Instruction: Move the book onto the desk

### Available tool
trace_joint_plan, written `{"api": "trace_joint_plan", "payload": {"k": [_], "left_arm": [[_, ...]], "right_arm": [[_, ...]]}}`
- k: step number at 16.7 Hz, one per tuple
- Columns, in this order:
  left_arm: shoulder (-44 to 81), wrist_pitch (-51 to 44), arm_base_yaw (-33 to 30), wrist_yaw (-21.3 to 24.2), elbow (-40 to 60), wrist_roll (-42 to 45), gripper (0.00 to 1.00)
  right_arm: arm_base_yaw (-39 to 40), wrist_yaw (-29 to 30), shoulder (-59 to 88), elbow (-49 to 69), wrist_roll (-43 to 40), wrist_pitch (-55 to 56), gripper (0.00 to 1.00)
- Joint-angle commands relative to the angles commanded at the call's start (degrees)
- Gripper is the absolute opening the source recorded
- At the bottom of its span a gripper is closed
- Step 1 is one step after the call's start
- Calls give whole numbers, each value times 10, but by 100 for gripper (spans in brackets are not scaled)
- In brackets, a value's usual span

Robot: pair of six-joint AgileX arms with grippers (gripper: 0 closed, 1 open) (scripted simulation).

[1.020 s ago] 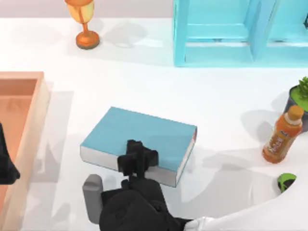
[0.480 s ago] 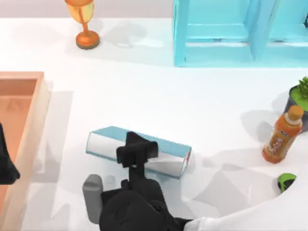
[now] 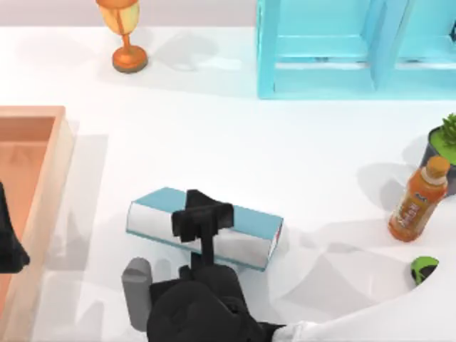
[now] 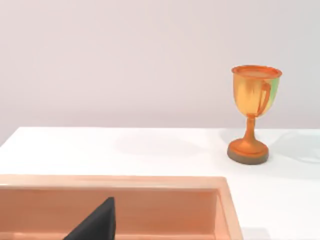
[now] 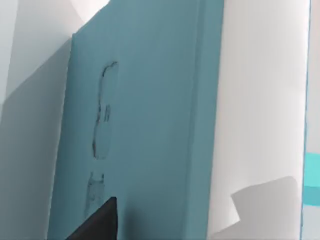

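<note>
- The book (image 3: 206,224) sits near the front of the desk (image 3: 214,135), between the wooden tray (image 3: 50,178) on the left and the orange bottle (image 3: 419,201) on the right.
- It is tilted, not flat: from above, a narrow strip of blue cover shows along the far edge and the white page edges face up and toward the front.
- The right gripper (image 3: 201,222) is at the middle of the book, its dark fingers clamped across the book's thickness, so it is holding the book.
- The right wrist view looks closely along the blue cover (image 5: 145,130), with white surface beside it.
- The left arm is parked at the left edge over the tray; a dark fingertip (image 4: 97,225) shows above the tray's inside, but I cannot tell whether that hand is wide or narrow.
- My judgement: the book is over the desk and seems to touch it along one edge, so the carry looks nearly finished.
- What seems left: lay the book flat on its cover, let go, and pull the arm clear.
- A trophy (image 3: 125,32) and a blue shelf unit (image 3: 342,50) stand at the back, well apart.
</note>
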Motion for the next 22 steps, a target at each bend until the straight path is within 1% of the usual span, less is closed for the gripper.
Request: {"api": "trace_joint_plan", "payload": {"k": [3,5,8,16,19,22], "left_arm": [[0,0,0,0,0,0,100],[0,0,0,0,0,0,100],[0,0,0,0,0,0,100],[0,0,0,0,0,0,100],[0,0,0,0,0,0,100],[0,0,0,0,0,0,100]], "right_arm": [[10,8,-1,2,14,-19,100],[27,24,-3,8,45,-58,100],[65,53,-10,22,117,-145,100],[191,130,-36,73,358,-411,100],[227,157,-34,83,418,-488,100],[249,173,-30,86,445,-527,100]]}}
